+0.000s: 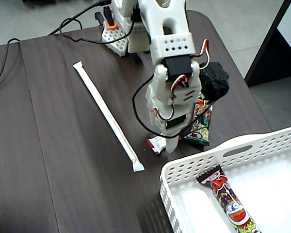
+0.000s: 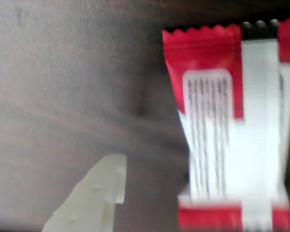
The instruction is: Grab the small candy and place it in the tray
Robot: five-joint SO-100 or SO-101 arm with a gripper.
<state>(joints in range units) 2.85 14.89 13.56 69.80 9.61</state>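
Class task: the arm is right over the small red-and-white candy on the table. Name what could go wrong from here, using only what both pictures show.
1. In the wrist view one claw finger sits beside the candy, not around it; closing may miss.
2. The flat candy could slide on the table instead of lifting.
3. The green-ended snack bar lies close by and may get nudged.

The floor at far right in the fixed view is grey and shaded; the tray (image 1: 194, 167) glares white. The wrist view is blurred, the small candy (image 2: 232, 130) soft-edged.
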